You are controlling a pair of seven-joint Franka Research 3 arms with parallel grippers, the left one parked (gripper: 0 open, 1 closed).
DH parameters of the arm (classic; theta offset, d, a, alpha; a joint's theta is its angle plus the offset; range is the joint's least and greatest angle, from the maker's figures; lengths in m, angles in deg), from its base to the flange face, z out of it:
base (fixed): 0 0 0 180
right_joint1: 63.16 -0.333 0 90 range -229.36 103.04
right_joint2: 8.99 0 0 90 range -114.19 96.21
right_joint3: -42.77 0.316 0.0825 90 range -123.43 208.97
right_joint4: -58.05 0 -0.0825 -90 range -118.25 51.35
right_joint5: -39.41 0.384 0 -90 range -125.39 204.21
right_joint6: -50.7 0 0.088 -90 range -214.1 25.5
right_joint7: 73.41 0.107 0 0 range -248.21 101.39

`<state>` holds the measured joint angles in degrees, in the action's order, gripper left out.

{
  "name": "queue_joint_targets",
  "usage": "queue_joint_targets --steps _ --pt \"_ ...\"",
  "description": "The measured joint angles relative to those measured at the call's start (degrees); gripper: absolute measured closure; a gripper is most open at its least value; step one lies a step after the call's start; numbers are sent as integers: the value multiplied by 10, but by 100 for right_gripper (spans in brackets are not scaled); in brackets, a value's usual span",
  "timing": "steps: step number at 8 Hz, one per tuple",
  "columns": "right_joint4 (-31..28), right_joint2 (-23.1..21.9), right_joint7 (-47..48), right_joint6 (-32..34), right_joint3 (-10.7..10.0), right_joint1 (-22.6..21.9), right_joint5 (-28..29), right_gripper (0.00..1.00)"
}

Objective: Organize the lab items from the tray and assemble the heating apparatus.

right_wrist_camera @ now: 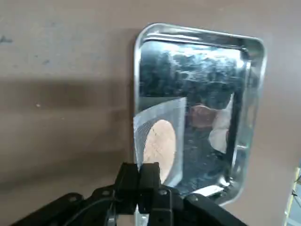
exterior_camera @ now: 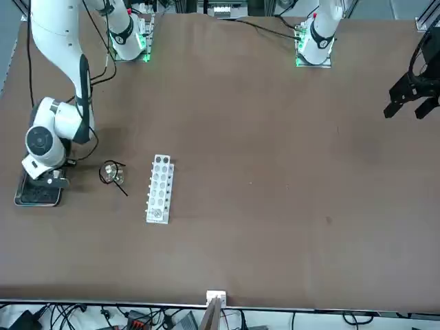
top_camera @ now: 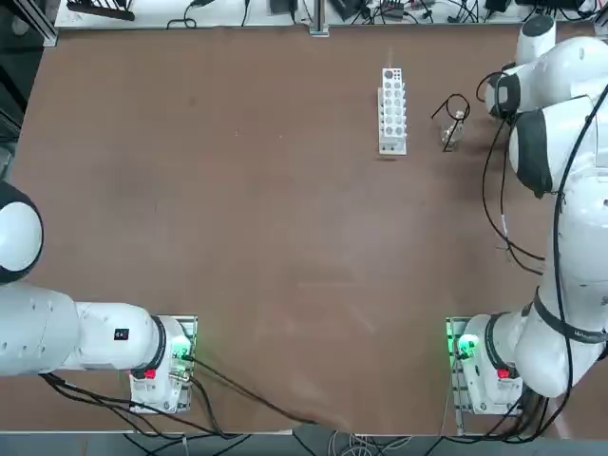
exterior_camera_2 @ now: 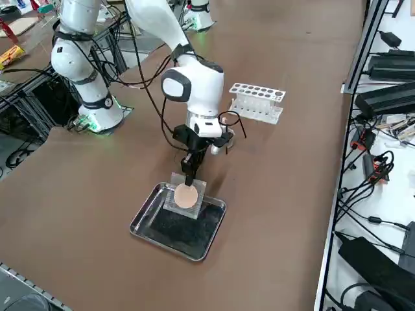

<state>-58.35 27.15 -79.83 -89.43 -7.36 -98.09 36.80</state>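
Right claw (exterior_camera_2: 189,179) pinching mesh (exterior_camera_2: 183,196) edge, fingers (right_wrist_camera: 149,175) closed on it, above tray (exterior_camera_2: 144,222) rim. Mesh with tan disc (exterior_camera_2: 187,195) tilting, partly inside tray. Wire stand (top_camera: 453,110) sitting beside rack (top_camera: 392,109) on table (top_camera: 237,209).

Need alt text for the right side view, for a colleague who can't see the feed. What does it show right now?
The right gripper is shut on the edge of a square wire mesh with a round tan disc, held tilted over the far end of a shiny rectangular metal tray on the brown table. Behind the arm stand a white holed rack and a black wire stand.
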Motion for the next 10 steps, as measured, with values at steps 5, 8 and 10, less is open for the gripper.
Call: queue_joint_targets --steps 5,8,10 --pt "121 -10 -73 142 -59 -35 -1 98" --pt "200 -15 -113 243 -121 -130 -1 98" --pt "207 -13 -116 267 -170 -231 -17 98"
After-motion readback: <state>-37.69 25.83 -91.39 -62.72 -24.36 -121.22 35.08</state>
